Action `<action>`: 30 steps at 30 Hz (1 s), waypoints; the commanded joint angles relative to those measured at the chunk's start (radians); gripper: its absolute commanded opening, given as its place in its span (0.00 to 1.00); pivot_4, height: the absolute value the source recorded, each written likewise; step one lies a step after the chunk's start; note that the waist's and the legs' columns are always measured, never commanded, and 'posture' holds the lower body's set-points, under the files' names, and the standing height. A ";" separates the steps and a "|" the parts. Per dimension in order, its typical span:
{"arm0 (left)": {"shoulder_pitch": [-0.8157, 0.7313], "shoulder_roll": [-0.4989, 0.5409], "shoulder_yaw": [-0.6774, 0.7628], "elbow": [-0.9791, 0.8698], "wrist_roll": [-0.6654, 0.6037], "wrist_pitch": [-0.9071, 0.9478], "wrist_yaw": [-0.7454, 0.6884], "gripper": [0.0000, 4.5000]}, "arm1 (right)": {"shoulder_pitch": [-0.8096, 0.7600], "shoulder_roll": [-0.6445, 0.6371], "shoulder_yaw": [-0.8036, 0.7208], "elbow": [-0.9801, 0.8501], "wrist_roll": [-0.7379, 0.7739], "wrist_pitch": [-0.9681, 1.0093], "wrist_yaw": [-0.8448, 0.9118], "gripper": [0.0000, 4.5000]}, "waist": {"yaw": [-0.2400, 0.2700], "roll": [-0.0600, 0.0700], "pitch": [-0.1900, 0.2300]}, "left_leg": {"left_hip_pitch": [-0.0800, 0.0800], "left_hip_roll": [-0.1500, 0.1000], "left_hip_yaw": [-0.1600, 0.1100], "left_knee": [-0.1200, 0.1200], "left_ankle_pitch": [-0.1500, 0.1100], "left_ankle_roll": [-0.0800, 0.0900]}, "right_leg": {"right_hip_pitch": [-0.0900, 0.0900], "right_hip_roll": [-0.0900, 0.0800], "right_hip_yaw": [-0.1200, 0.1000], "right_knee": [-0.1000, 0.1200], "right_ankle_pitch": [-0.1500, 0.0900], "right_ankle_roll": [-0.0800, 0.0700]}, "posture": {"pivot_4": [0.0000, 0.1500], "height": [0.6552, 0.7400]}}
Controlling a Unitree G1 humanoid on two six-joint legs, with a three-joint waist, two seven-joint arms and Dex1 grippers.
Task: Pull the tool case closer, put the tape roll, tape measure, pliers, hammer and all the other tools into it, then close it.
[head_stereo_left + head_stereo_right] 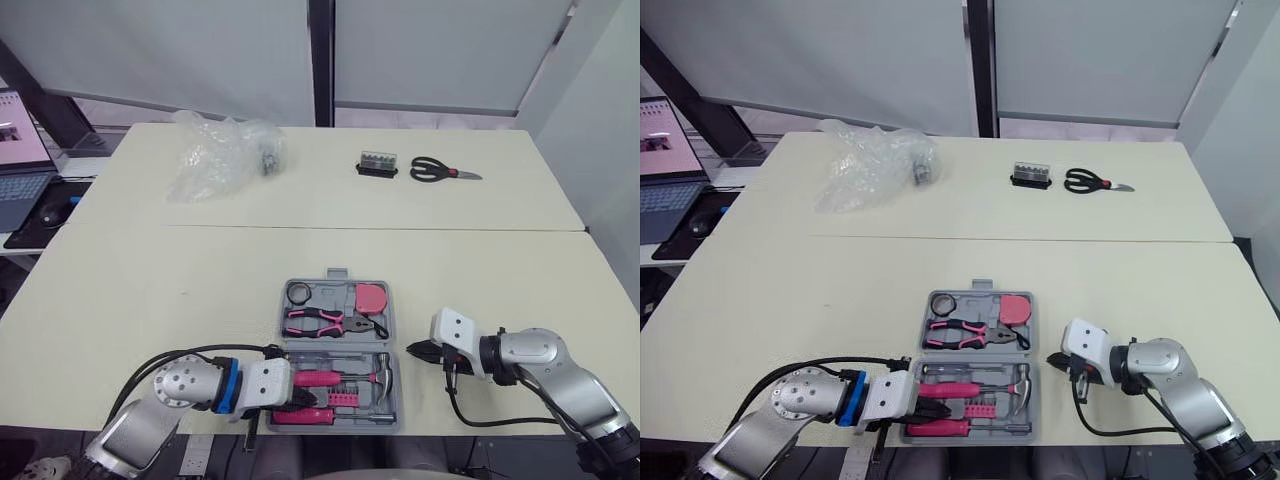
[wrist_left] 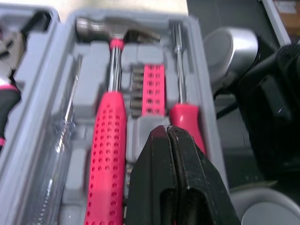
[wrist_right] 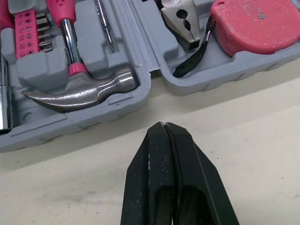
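jaws of the left gripper (image 2: 167, 127) are pressed together, empty, just above the pink screwdriver handle (image 2: 186, 122) in the tool case (image 1: 338, 345), which lies unfolded at lower centre of the head view. right gripper (image 3: 163, 123) jaws are also pressed together, holding nothing, over the table (image 3: 243, 140) just beside the case wall near the hammer (image 3: 79, 89) head.

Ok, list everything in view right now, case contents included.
tool case: 1, grey, open on near table
hammer: 1, pink handle, near half
screwdriver: 1, pink handle, near half
bit holder: 1, pink, between those two
pliers: 1, pink-black, far half
tape measure: 1, pink, far half, right
tape roll: 1, black, far half, left
scissors: 1, black, far table, right
bit box: 1, dark, beside scissors
plastic bag: 1, clear, far table, left
laptop: 1, open, far left
left gripper: 1, black fingers shut, over near half
right gripper: 1, black fingers shut, right of case
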 commanded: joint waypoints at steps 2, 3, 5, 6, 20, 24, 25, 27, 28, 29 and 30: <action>-0.025 -0.008 -0.047 0.042 0.055 -0.038 0.008 0.00 | -0.013 -0.012 -0.011 -0.034 0.020 0.004 0.000 0.01 | 0.000 0.000 0.000 | 0.000 0.000 0.000 0.000 0.000 0.000 | 0.000 0.000 0.000 0.000 0.000 0.000 | 1.00 1.00; -0.029 -0.005 -0.053 0.050 0.062 -0.045 0.007 0.00 | -0.014 -0.013 -0.012 -0.034 0.021 0.004 0.000 0.01 | 0.000 0.000 0.000 | 0.000 0.000 0.000 0.000 0.000 0.000 | 0.000 0.000 0.000 0.000 0.000 0.000 | 1.00 1.00; -0.032 -0.002 -0.062 0.061 0.073 -0.052 0.008 0.00 | -0.017 -0.019 -0.013 -0.033 0.022 0.003 0.001 0.01 | 0.000 0.000 0.000 | 0.000 0.000 0.000 0.000 0.000 0.000 | 0.000 0.000 0.000 0.000 0.000 0.000 | 1.00 1.00; -0.032 -0.001 -0.065 0.062 0.075 -0.048 0.008 0.00 | -0.020 -0.022 -0.014 -0.033 0.023 0.004 0.003 0.01 | 0.000 0.000 0.000 | 0.000 0.000 0.000 0.000 0.000 0.000 | 0.000 0.000 0.000 0.000 0.000 0.000 | 1.00 1.00; -0.040 0.016 -0.109 0.083 0.109 -0.052 0.006 0.00 | -0.388 0.095 -0.079 0.140 0.268 0.639 -0.083 0.51 | -0.002 0.002 -0.001 | 0.001 0.000 0.000 0.000 0.000 0.000 | 0.001 0.000 0.000 0.000 0.000 0.000 | 1.00 1.00; -0.047 0.015 -0.122 0.088 0.114 -0.056 0.007 0.00 | -0.466 0.166 -0.102 0.264 0.275 0.732 -0.169 0.73 | 0.000 0.002 -0.001 | 0.000 0.000 0.000 0.000 0.000 0.000 | 0.000 0.000 0.000 0.000 0.000 0.000 | 1.00 1.00; -0.048 0.015 -0.126 0.090 0.115 -0.057 0.007 0.00 | -0.477 0.181 -0.105 0.287 0.277 0.747 -0.186 0.80 | 0.001 0.002 -0.001 | 0.000 -0.001 0.000 0.000 0.000 0.000 | 0.000 0.000 0.000 0.000 0.000 0.000 | 1.00 1.00; -0.050 0.017 -0.131 0.093 0.117 -0.060 0.005 0.00 | -0.488 0.205 -0.111 0.322 0.277 0.766 -0.217 0.95 | 0.000 0.002 -0.001 | 0.000 -0.001 0.000 0.000 0.000 0.000 | 0.000 -0.001 0.000 0.000 0.000 0.000 | 1.00 1.00; -0.052 0.016 -0.135 0.093 0.119 -0.060 0.003 0.00 | -0.491 0.219 -0.113 0.339 0.276 0.774 -0.235 0.99 | 0.000 0.002 -0.001 | 0.000 -0.001 0.000 0.000 0.000 0.000 | 0.000 -0.001 0.001 0.000 0.000 0.000 | 1.00 1.00; -0.053 0.016 -0.137 0.093 0.119 -0.059 0.001 0.00 | -0.493 0.234 -0.119 0.352 0.278 0.783 -0.251 0.99 | -0.001 0.003 -0.002 | 0.000 -0.001 0.000 0.000 0.000 0.000 | 0.000 -0.001 0.001 0.000 0.000 0.000 | 1.00 1.00; -0.054 0.016 -0.139 0.093 0.120 -0.059 0.000 0.00 | -0.494 0.255 -0.132 0.362 0.286 0.799 -0.268 0.99 | -0.002 0.003 -0.002 | 0.000 -0.001 0.000 0.000 0.000 0.000 | 0.000 0.000 0.001 0.000 0.000 0.000 | 1.00 1.00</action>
